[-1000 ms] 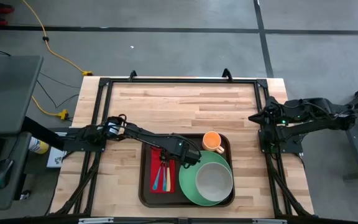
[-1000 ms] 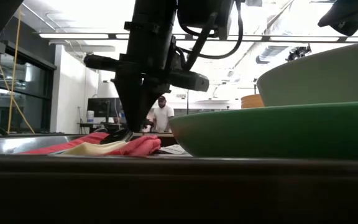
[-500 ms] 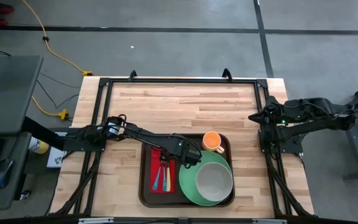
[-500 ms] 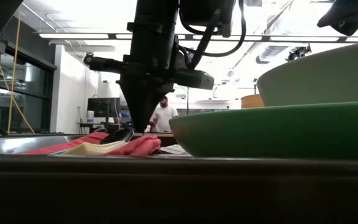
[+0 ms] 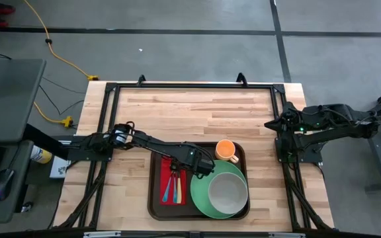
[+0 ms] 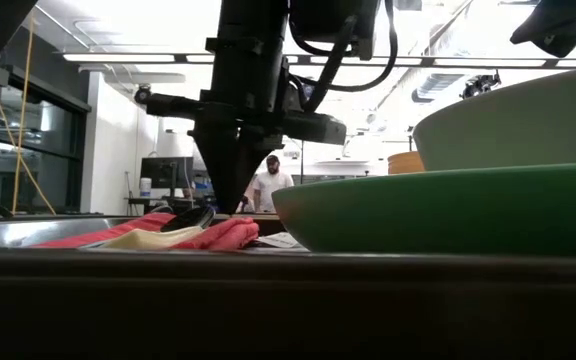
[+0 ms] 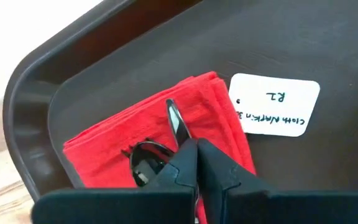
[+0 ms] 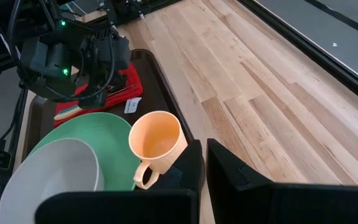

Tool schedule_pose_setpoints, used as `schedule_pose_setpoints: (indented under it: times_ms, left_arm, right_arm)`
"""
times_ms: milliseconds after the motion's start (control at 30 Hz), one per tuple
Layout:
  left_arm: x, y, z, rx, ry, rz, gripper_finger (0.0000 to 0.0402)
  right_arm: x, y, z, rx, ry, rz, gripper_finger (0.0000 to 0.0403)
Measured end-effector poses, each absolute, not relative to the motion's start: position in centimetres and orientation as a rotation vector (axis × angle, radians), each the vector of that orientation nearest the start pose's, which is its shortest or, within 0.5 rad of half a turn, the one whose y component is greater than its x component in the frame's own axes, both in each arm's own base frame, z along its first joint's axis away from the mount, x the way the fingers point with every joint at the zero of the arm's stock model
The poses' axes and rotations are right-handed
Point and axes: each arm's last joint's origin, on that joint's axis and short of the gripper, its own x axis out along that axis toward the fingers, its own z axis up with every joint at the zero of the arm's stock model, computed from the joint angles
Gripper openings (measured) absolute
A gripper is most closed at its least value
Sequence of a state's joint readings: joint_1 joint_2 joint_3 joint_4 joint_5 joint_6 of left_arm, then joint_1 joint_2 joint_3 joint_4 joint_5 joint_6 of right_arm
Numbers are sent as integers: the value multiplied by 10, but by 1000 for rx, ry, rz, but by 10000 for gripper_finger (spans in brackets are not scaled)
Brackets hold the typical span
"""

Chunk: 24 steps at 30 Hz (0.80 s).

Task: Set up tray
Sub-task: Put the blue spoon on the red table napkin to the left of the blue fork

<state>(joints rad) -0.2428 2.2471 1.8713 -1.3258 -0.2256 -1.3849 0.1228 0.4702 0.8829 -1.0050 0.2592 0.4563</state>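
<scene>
The big dark brown plastic tray [image 5: 156,198] sits at the table's 6 o'clock edge. The left hand [image 7: 194,163], fingers nearly pressed together, seems to pinch a dark utensil [image 7: 178,122] on the folded red cloth napkin [image 7: 110,146]. Next I'd guess release and lift clear; the right hand [image 8: 201,155] waits shut at 3 o'clock.

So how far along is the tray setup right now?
Mostly done: the tray already carries the green plate with the grey bowl on it, the orange mug and the red napkin with utensils. The left gripper, nearly shut, hangs over the napkin by a dark utensil. The right gripper is parked at the table's edge.
</scene>
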Motion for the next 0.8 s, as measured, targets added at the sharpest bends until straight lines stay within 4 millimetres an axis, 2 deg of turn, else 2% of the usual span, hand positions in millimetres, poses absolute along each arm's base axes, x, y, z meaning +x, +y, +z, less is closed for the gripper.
schedule_pose_setpoints:
  times_ms: [500, 800]
  left_arm:
    - [407, -94, 181, -635, 1341, 1089, 44]
    - [401, -95, 177, -606, 1423, 1123, 44]
  right_arm:
    - [65, 1, 323, 326, 540, -260, 0]
    - [65, 1, 323, 319, 541, -258, 0]
